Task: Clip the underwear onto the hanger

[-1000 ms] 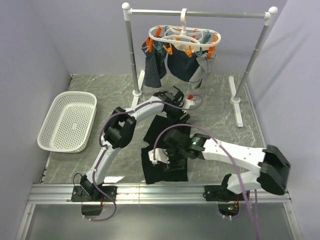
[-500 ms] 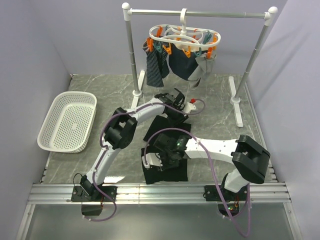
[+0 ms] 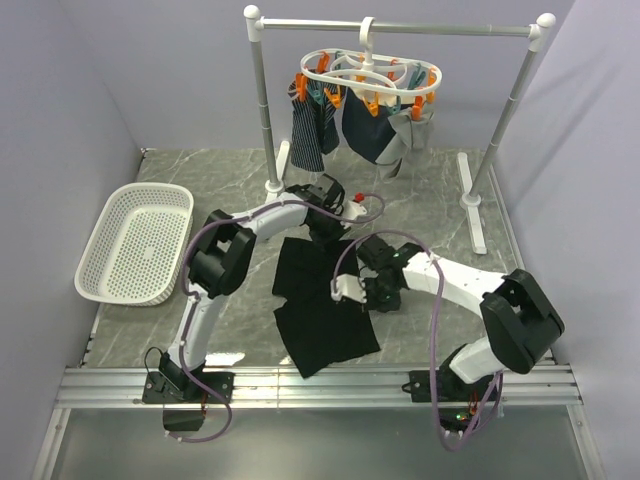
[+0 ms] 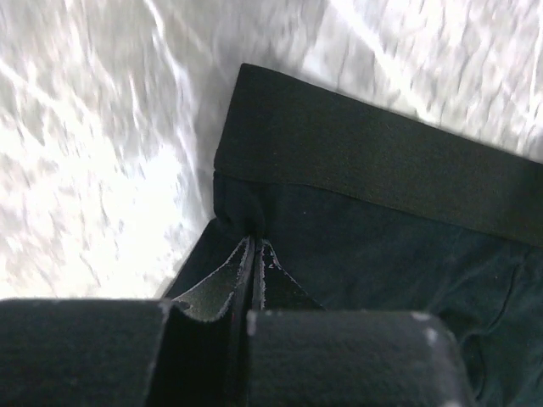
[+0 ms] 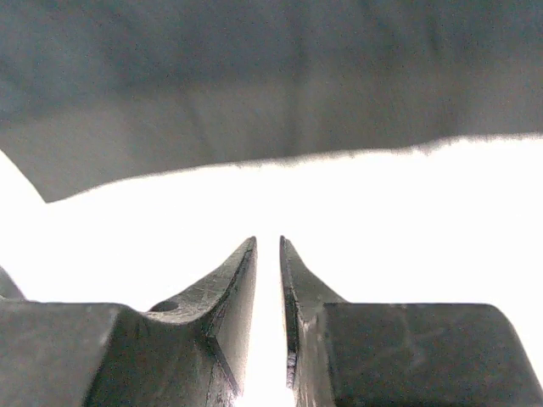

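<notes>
- The underwear (image 3: pixel 312 320) lies flat on the worktop (image 3: pixel 440 200) — not yet clipped to the hanger (image 3: pixel 368 70).
- Left jaws pinch its top corner tight.
- Right jaws are nearly closed, holding nothing.

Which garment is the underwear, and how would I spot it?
Find the silver rail at the back of the marble table. In front of it, the underwear lies on the tabletop, plain black; the striped garment and grey piece hang from the hanger.

The left gripper (image 4: pixel 254 244) has its fingers (image 4: pixel 216 284) pressed together, pinching the underwear (image 4: pixel 382 246) at its corner, just below the waistband (image 4: pixel 365 161). Pale marbled surface (image 4: pixel 93 144) lies alongside.
</notes>
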### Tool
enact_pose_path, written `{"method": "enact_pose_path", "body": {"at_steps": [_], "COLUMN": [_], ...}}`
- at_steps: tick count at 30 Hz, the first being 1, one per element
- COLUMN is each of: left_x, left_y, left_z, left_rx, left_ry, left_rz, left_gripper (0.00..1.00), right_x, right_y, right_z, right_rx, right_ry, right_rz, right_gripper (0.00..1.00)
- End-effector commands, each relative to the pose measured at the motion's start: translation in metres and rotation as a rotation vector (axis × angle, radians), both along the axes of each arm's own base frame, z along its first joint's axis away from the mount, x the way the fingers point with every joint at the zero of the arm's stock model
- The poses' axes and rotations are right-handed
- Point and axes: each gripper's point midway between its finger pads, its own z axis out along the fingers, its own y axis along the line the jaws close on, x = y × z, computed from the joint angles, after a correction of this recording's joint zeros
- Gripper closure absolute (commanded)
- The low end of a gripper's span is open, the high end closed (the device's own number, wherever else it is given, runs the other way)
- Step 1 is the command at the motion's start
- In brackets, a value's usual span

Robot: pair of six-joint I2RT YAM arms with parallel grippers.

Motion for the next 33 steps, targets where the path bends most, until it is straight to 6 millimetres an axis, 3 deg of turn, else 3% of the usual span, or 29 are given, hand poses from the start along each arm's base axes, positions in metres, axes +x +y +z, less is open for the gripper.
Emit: {"method": "enact_pose_path", "body": {"at_steps": [1,3,5,8,11,13,17,22,26,33], "left_x": [-0.029,-0.034,-0.035,-0.024,-0.015,-0.01,-0.007,0.002,0.006,0.004], "left_y": [0.037,0.041,0.041,0.033,0.026,0.022,0.02,0.02,0.022,0.033], "left_z": [-0.02,-0.02,-0.017,-0.007,-0.01,-0.008,-0.013,-0.012,-0.01,-0.01], "left_rx": [0.12,0.118,0.097,0.075,0.068,0.059,0.062,0.057,0.048,0.049], "left_ry": [0.102,0.129,0.136,0.132,0.143,0.142,0.156,0.149,0.148,0.155], "left_rz": [0.04,0.072,0.084,0.103,0.117,0.12,0.128,0.145,0.16,0.17], "left_gripper": [0.96,0.96,0.96,0.96,0.97,0.96,0.97,0.97,0.97,0.98], "right_x": [0.016,0.033,0.037,0.03,0.005,-0.019,-0.037,-0.044,-0.045,-0.034], "right_y": [-0.024,-0.025,-0.011,0.032,0.077,0.098,0.132,0.162,0.149,0.092], "right_z": [0.007,0.016,0.038,0.094,0.118,0.107,0.076,0.041,0.015,-0.029], "right_rx": [-0.047,-0.02,0.071,0.31,0.431,0.42,0.38,0.295,0.202,-0.021], "right_ry": [-0.022,-0.045,-0.047,-0.072,-0.081,-0.067,-0.056,-0.017,0.0,0.039], "right_rz": [-0.006,-0.053,-0.087,-0.102,-0.068,0.015,0.084,0.118,0.16,0.169], "right_gripper": [0.76,0.76,0.74,0.66,0.62,0.59,0.5,0.5,0.53,0.54]}}
